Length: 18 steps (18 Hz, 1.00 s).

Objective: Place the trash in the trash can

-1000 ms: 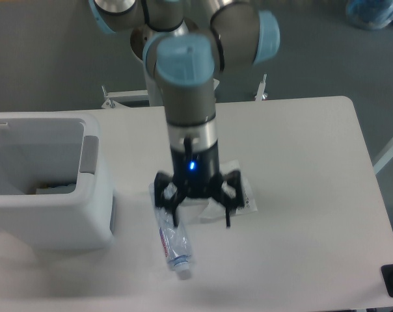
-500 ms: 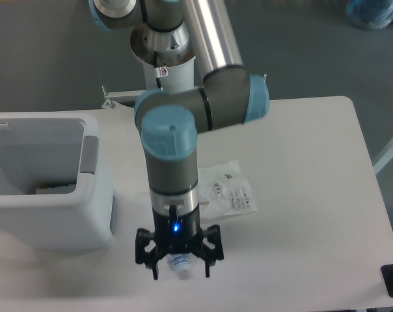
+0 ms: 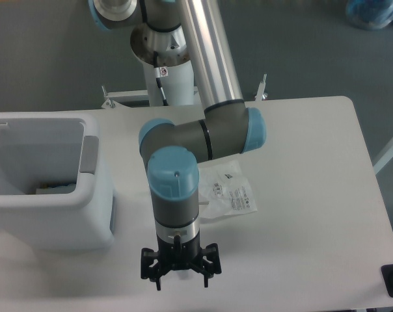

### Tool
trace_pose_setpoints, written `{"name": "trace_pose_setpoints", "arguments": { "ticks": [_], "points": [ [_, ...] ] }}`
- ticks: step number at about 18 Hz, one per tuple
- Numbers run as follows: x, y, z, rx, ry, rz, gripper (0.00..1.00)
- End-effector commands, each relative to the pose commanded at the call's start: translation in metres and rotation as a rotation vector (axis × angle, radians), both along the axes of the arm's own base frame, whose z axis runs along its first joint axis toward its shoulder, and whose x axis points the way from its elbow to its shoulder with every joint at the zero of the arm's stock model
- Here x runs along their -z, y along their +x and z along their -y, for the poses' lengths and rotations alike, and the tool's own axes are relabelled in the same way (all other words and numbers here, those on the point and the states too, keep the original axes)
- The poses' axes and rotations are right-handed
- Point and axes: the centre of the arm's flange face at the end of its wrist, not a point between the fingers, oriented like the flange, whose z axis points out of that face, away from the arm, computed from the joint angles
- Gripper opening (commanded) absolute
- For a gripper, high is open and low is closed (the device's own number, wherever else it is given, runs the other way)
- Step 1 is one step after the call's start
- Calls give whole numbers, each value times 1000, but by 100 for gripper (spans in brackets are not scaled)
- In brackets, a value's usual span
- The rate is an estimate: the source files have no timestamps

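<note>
- The gripper [image 3: 181,281] points down at a slant near the front edge of the counter [image 3: 313,195]; the arm [image 3: 175,195] rises directly above it.
- Gripper state: the two black fingers [image 3: 206,276] stand spread apart, with a gap between their tips. No item is seen clamped between them.
- Bottle: only its cap end shows, between the gripper's fingers. The wrist and gripper body cover the counter surface directly beneath them, so the rest of the bottle is hidden.
- Bag [image 3: 230,193]: lies flat on the counter, behind the gripper and slightly to its right as seen by the camera. It is translucent white with black print. Its left edge is hidden by the arm. It is not in contact with the gripper.
- Bin [image 3: 50,195]: stands on the counter, to the left of the gripper and behind it, well apart from it. It is white, boxy, with rounded corners and an open top.
- Grey panel [image 3: 90,153]: sits on the bin rim on the side nearest the arm.
- Bin contents: some small item [image 3: 53,188] shows low inside, against the near wall; its kind cannot be told.
- Bag and bin are apart, with the arm between them in this view.
- The bag is outside the bin.
</note>
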Motion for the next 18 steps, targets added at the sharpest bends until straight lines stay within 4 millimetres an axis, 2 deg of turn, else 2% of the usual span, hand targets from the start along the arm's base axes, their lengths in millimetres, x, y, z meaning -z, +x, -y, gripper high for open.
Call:
{"name": "trace_pose_setpoints", "arguments": {
  "ticks": [10,18],
  "points": [
    [53,-6,2,-22,-86,18,100],
    [60,-3,5,-85,-87,37,100]
  ]
}}
